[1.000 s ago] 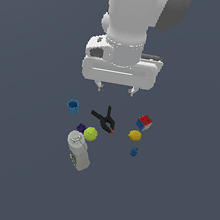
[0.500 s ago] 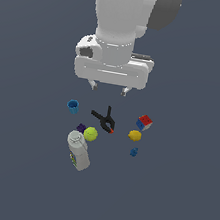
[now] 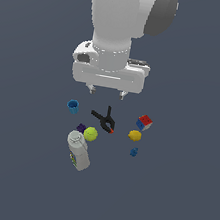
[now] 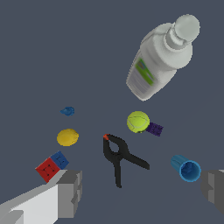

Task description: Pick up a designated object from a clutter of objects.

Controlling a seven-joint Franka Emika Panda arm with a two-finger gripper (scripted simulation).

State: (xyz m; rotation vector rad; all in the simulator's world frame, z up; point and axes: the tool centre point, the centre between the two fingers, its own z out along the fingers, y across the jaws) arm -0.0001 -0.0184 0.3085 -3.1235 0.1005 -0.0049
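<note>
Now slightly lower above the clutter than a second ago, gripper (image 3: 106, 92) wide open and empty. Starting to move down toward the tennis ball (image 3: 90, 134), resting untouched between bottle (image 3: 78, 152) and clamp (image 3: 106, 120).

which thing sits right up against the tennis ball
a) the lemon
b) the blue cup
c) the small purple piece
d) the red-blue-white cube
c: the small purple piece lies directly beside the tennis ball in the wrist view, and the exterior view shows the two adjacent as well, while the other three things lie clearly apart from the ball.
</note>
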